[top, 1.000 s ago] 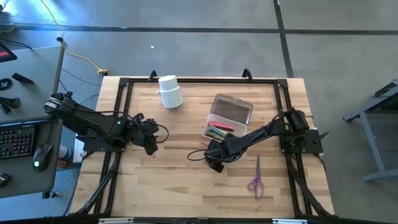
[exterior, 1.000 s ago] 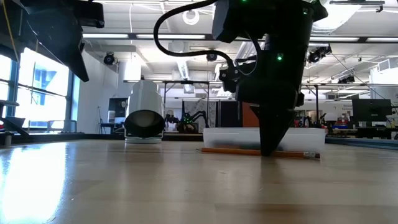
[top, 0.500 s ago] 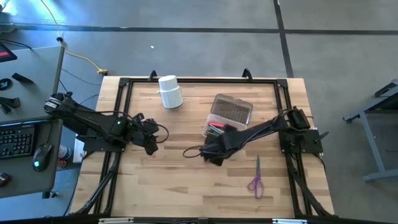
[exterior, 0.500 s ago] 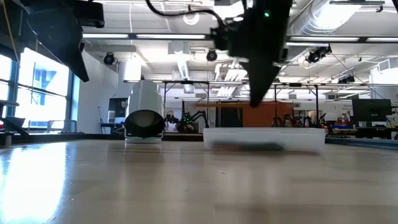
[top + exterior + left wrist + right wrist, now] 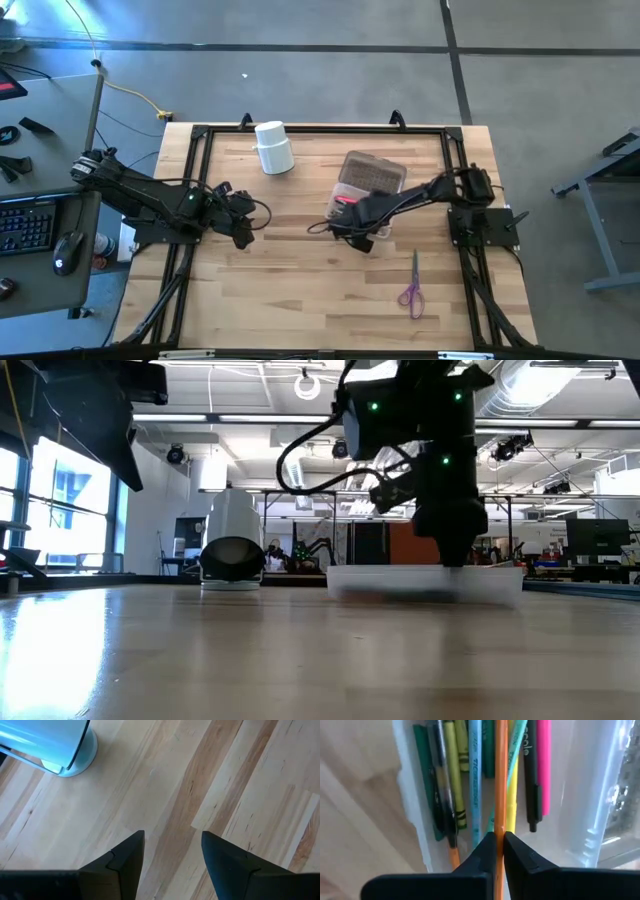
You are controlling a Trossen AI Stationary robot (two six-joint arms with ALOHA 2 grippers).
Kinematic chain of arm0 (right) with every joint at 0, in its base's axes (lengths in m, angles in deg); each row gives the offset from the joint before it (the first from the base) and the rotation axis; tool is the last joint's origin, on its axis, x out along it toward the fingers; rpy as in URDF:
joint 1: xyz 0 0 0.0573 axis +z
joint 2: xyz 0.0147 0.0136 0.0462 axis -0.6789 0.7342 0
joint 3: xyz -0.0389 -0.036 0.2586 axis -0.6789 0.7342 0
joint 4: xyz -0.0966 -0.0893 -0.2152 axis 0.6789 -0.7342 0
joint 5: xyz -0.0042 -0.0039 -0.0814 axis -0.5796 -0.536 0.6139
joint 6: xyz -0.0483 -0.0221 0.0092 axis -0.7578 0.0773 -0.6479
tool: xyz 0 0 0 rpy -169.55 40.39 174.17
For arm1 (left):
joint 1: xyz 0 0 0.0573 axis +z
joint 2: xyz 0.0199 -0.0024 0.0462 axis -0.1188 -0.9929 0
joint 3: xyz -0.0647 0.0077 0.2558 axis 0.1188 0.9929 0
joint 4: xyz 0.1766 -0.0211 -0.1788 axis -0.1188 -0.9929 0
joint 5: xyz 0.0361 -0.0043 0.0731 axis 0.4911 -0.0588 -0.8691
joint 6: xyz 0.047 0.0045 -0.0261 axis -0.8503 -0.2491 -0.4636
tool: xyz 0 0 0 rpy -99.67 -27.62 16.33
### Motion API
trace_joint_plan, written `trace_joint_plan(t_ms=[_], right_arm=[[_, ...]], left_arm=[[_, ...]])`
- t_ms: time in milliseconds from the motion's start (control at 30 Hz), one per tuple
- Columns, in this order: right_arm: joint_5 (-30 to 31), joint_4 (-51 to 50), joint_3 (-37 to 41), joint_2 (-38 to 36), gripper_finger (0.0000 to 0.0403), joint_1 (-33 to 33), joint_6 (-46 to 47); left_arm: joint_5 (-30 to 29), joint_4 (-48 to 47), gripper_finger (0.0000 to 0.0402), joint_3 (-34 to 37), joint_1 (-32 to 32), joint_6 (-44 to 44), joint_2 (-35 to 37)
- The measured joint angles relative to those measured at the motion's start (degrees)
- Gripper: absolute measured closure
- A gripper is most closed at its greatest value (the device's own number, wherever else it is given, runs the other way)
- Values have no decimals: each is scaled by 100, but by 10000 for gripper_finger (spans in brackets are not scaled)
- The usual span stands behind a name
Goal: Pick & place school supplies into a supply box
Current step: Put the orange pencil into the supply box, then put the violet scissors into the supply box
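Change noted: a second ago the right tool stood on the bare bench short of the supply box, gripping an orange pencil that lay on the wood. It has since lifted and moved over the near end of the box. The left arm has not moved.

Right tool: narrow, its fingers pinched on the orange pencil, which runs forward between them above the box interior. In the low view the tool hangs just over the box rim.

Box contents, per the right wrist view: a green pencil, a yellow crayon, a light blue pencil, a black pen and a pink pen, lying lengthwise side by side.

Left tool: fingers spread wide, holding nothing, hovering over bare wood at the bench's left side.

Purple-handled scissors lie on the bench near the right edge, well apart from the box. A white cup stands upright near the far edge
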Motion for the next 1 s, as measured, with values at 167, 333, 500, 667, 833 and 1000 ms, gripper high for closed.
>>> trace_joint_plan(t_ms=[167, 333, 500, 667, 833, 1000], right_arm=[[247, 163, -99, 0, 389, -128, -162], [212, 472, -166, -2, 363, -247, -322], [-31, 623, -171, -4, 330, -290, -300], [-1027, 620, -179, -7, 312, -286, 15], [-1969, 375, -217, -11, 316, -141, 315], [-940, -809, -727, -13, 324, 139, 862]], left_arm=[[-10, 2, 169, 0, -2, -1, 2], [-15, 13, 169, 0, 0, 0, 1], [-16, 11, 169, 0, -1, 0, 1], [-17, 11, 169, 0, 0, 0, 2], [-33, 11, 169, 0, 0, 0, 2], [-33, 11, 169, 0, 0, -2, 2]])
